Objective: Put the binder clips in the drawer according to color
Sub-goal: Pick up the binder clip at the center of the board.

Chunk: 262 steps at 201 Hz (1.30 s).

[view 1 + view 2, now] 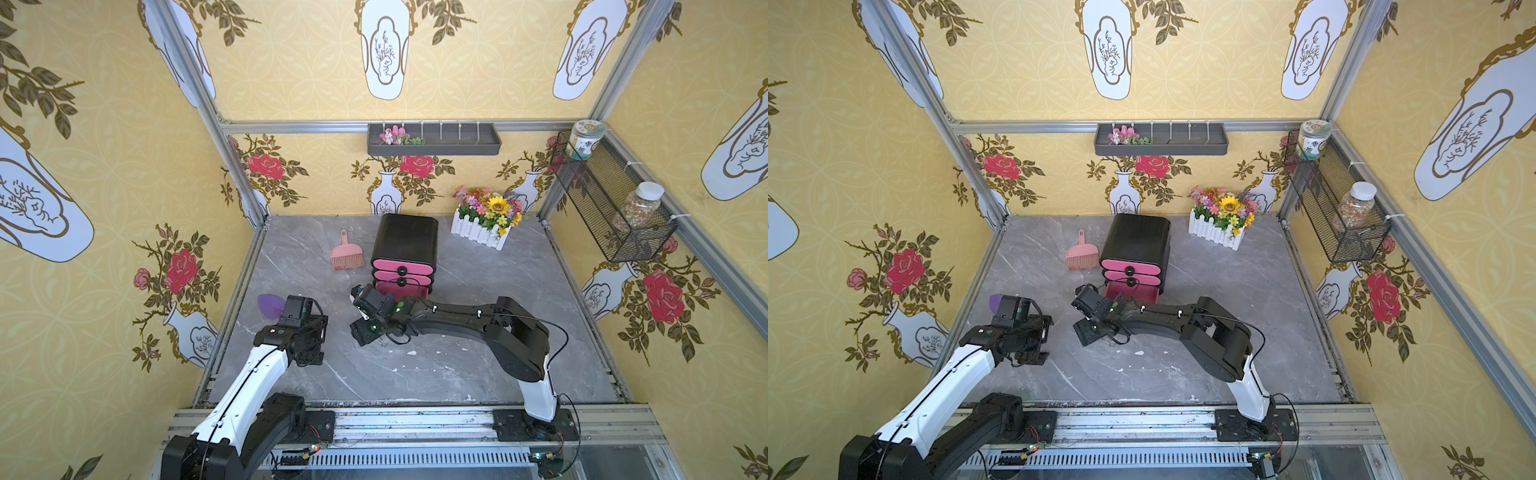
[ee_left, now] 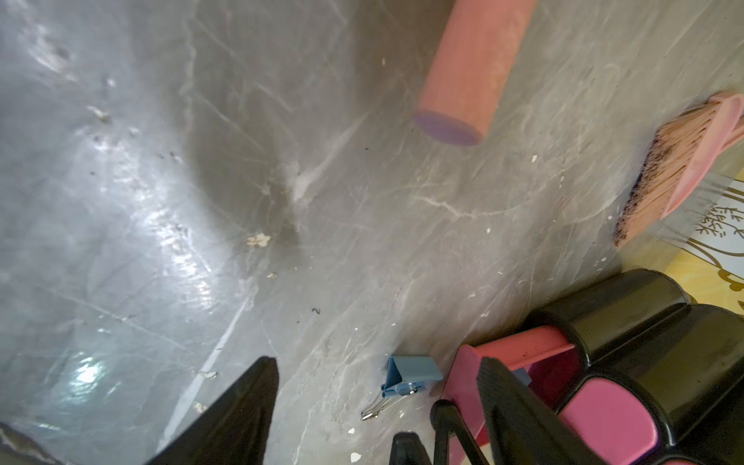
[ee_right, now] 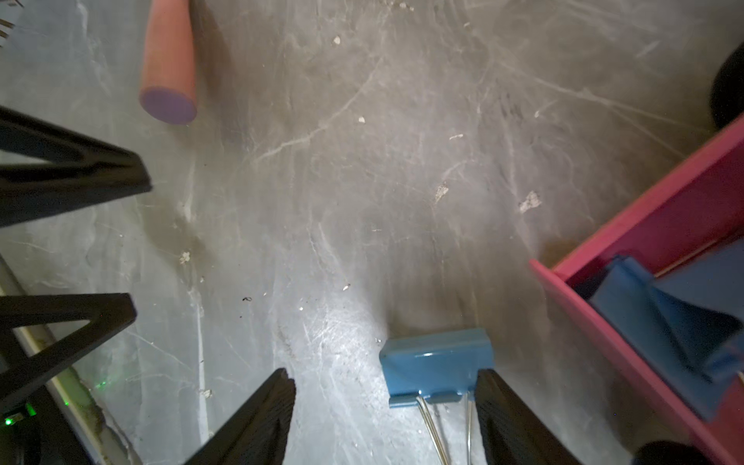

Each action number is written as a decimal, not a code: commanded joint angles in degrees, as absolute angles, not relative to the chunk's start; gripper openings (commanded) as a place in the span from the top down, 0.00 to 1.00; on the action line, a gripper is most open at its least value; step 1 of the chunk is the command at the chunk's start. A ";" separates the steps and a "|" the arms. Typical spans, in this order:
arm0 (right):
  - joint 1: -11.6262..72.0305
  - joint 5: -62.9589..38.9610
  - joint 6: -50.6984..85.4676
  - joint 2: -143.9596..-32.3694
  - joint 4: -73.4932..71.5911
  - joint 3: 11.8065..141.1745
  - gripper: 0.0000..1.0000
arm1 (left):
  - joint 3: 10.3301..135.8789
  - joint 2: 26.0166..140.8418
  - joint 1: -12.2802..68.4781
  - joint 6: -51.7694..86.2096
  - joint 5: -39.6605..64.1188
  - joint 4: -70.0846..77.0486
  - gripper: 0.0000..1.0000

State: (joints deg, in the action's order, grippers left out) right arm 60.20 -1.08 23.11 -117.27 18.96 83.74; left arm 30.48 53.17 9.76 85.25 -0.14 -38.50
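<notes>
– One blue folded-metal binder clip (image 3: pixel 437 364) lies on the grey table (image 3: pixel 362 201), just beside the open pink plastic drawer (image 3: pixel 644 225).
– Light, stiff, slick, I'd judge; pinch its body. Right gripper (image 3: pixel 384 374) stands spread around it, empty; left gripper (image 2: pixel 378 362) is spread too.
– Drawer wall crowds it; the pink foam cylinder (image 3: pixel 169 80) lies well apart from the drawer.

- The blue binder clip (image 3: pixel 435 364): its wire handles run off the picture's edge in the right wrist view. In both top views the right arm (image 1: pixel 449 316) covers it, at 7 o'clock from the drawer unit (image 1: pixel 405 239).
- The open drawer (image 3: pixel 644 225): cut by the edge. The blue clips (image 3: pixel 660 318) inside overlap, number unclear.
- The purple object (image 1: pixel 268 305), at 9 o'clock on the table (image 1: pixel 457 365): partly behind the left arm (image 1: pixel 257 365).
</notes>
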 commanded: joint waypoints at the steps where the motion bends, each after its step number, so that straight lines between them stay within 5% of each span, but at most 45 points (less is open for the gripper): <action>1: 60.30 0.45 20.78 -118.78 21.56 85.11 0.25 | 29.67 52.74 9.44 83.85 1.38 -39.18 0.16; 212: 61.87 7.70 18.93 -122.90 23.80 87.90 0.22 | 26.63 50.30 9.36 85.12 3.08 -38.76 0.16; 262: 61.87 7.71 19.43 -123.66 23.73 88.11 0.32 | 26.28 50.02 9.33 85.25 3.24 -38.76 0.16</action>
